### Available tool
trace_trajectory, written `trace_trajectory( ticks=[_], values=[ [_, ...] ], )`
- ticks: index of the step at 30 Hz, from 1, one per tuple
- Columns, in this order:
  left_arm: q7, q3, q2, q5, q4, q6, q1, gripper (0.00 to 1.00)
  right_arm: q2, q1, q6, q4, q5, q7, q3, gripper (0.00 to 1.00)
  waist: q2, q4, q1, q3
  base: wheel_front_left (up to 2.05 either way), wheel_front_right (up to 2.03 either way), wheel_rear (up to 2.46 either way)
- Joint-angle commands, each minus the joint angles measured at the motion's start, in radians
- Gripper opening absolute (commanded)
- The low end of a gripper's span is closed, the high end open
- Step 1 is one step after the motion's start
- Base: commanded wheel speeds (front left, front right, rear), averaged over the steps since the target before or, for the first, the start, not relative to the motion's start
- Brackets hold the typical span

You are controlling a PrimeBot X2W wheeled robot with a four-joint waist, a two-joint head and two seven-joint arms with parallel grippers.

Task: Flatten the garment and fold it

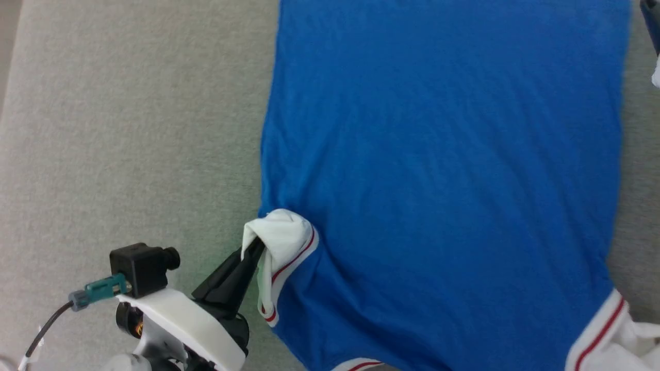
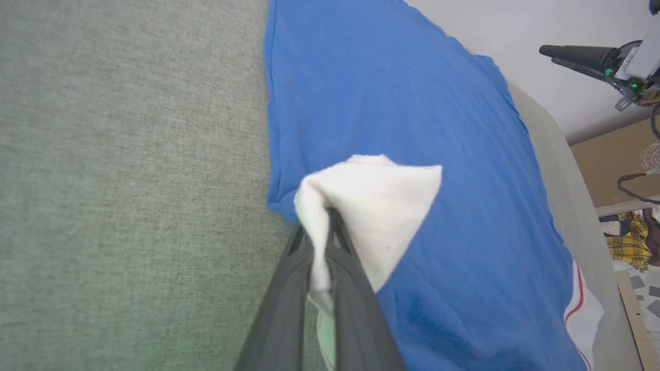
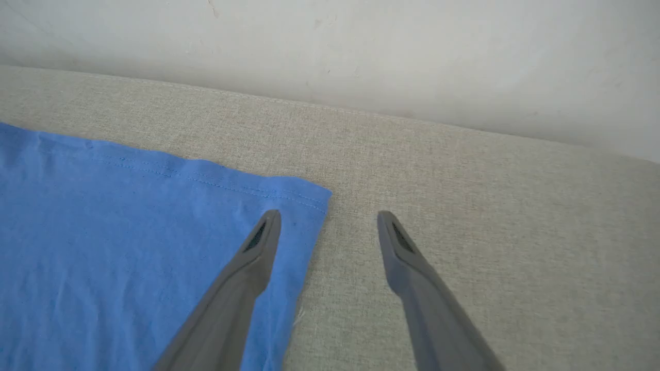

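Note:
The garment (image 1: 443, 175) lies spread flat on the grey cushion (image 1: 129, 129), its plain blue side up. My left gripper (image 1: 256, 248) is shut on the garment's white left sleeve (image 1: 281, 239), which is bunched and lifted over the blue body; the pinch shows close up in the left wrist view, left gripper (image 2: 328, 216) with white cloth (image 2: 376, 206) between its fingers. The other white sleeve (image 1: 603, 335) with its red stripe lies at the lower right. My right gripper (image 3: 329, 217) hangs open above the garment's far hem corner (image 3: 304, 198), holding nothing; it also shows far off as the right gripper (image 2: 546, 54).
A white wall (image 3: 361, 46) runs behind the cushion's far edge. Beyond the cushion's right edge are a brown cardboard box (image 2: 613, 159) and yellow plaid cloth (image 2: 626, 245) on the floor. Bare cushion stretches to the left of the garment.

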Motion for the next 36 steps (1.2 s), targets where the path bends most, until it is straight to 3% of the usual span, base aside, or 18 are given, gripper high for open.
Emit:
trace_trajectory(
  ticks=[1,9,10,12,18,26,31,36],
  values=[
    [-0.002,-0.003,-0.006,0.009,0.005,-0.007,-0.016,0.0,0.001,-0.017,-0.001,0.01,-0.008,0.002,-0.003,1.0,0.0,0.069,-0.0001,0.068,0.0,0.0,0.0],
    [-0.009,-0.013,-0.02,0.019,0.015,-0.017,-0.045,0.0,0.016,-0.026,-0.001,0.085,-0.077,-0.007,-0.085,1.0,0.0,0.111,-0.0001,0.104,0.0,0.0,0.0],
    [-0.01,-0.012,-0.018,0.021,0.012,-0.015,-0.047,0.0,0.023,-0.026,-0.001,0.092,-0.082,-0.008,-0.096,0.9,0.0,0.113,-0.0001,0.105,0.0,0.0,0.0],
    [-0.012,-0.008,-0.014,0.027,0.002,-0.01,-0.049,0.0,0.036,-0.026,-0.001,0.102,-0.09,-0.008,-0.111,0.0,0.0,0.115,-0.0001,0.106,0.0,0.0,0.0],
    [-0.009,0.007,0.003,0.033,-0.03,0.007,-0.039,0.0,0.048,-0.024,-0.001,0.111,-0.089,-0.031,-0.112,0.0,0.0,0.101,-0.0001,0.083,0.0,0.0,0.0],
    [-0.005,0.017,0.013,0.023,-0.041,0.028,-0.009,0.0,0.054,0.021,-0.001,0.112,-0.028,-0.147,-0.093,0.0,0.0,0.049,-0.0001,-0.021,0.0,0.0,0.0],
    [-0.004,0.027,0.022,0.014,-0.039,0.047,0.023,0.0,0.042,0.104,-0.001,0.028,0.052,-0.21,-0.084,0.0,0.0,-0.001,-0.0001,-0.104,0.0,0.0,0.0],
    [-0.009,0.038,0.03,0.006,-0.037,0.066,0.067,0.0,0.035,0.272,-0.001,-0.132,0.128,-0.22,-0.113,0.0,0.0,-0.06,-0.0001,-0.179,0.0,0.0,0.0]
  ],
)
